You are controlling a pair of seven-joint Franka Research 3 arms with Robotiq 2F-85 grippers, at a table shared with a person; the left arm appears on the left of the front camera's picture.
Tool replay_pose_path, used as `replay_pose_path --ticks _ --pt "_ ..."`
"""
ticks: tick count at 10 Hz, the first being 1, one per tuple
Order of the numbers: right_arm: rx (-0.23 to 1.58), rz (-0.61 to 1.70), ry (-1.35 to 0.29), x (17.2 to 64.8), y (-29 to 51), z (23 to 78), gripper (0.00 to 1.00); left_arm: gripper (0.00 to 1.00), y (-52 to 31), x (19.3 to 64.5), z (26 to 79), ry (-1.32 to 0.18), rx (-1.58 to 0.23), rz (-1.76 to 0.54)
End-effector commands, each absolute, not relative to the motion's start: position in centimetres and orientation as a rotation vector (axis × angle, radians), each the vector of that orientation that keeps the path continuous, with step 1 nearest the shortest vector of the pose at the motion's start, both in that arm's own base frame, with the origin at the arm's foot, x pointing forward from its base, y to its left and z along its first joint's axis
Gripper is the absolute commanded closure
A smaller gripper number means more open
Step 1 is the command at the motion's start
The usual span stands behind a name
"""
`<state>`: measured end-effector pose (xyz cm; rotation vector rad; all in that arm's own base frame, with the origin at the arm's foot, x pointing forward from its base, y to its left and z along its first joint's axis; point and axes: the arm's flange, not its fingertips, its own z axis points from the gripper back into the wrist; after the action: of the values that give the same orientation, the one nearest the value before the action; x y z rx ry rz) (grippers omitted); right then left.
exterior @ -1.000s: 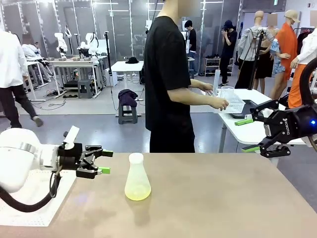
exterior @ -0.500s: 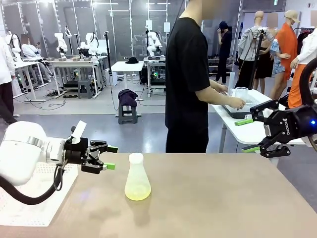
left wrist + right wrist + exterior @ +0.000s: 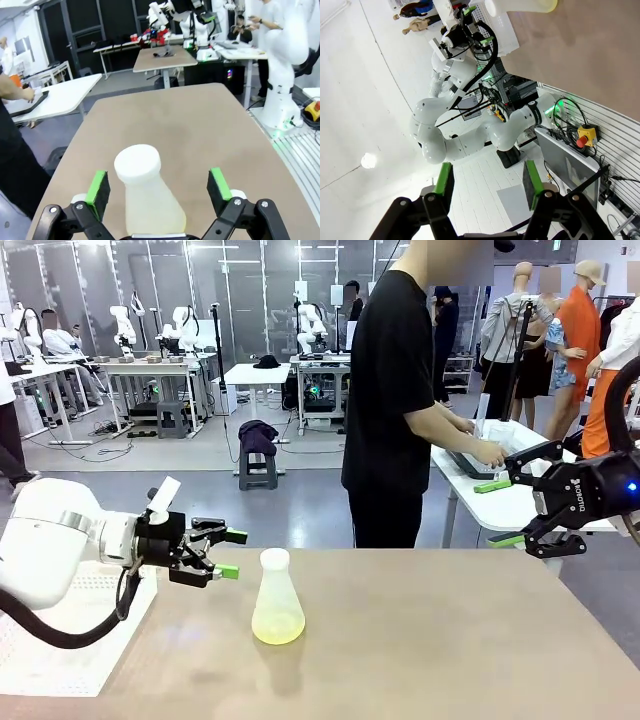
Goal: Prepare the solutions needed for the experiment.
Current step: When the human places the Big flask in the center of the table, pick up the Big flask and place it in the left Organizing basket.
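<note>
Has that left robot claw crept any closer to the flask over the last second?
Yes. The left gripper has moved rightward toward the flask, which stays put on the table.

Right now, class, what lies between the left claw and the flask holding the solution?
Nothing: in the front view only bare tabletop separates the open left claw from the flask. The left wrist view shows the flask ahead between its pads.

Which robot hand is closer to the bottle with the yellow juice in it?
The left gripper, on the picture's left. Its open fingers sit right beside the flask; the right gripper hangs far off at the table's edge.
</note>
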<state>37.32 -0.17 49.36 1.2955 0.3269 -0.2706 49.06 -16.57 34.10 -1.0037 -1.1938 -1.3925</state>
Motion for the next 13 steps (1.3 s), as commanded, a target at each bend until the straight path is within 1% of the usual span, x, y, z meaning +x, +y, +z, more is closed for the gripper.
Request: replay_pose_path --ticks 1,5,13 --pt "1.300 -0.266 0.325 37.3 -0.2 49.5 0.30 0.00 -17.2 50.9 32.6 -1.179 -1.112 -1.390" --pt "1.300 -0.266 0.325 37.3 -0.2 49.5 0.30 0.00 -19.7 53.0 30.9 -1.206 -1.199 -1.343" --pt "1.300 -0.266 0.325 37.3 -0.2 49.5 0.30 0.00 -21.6 54.6 27.9 -1.133 -1.245 -1.307"
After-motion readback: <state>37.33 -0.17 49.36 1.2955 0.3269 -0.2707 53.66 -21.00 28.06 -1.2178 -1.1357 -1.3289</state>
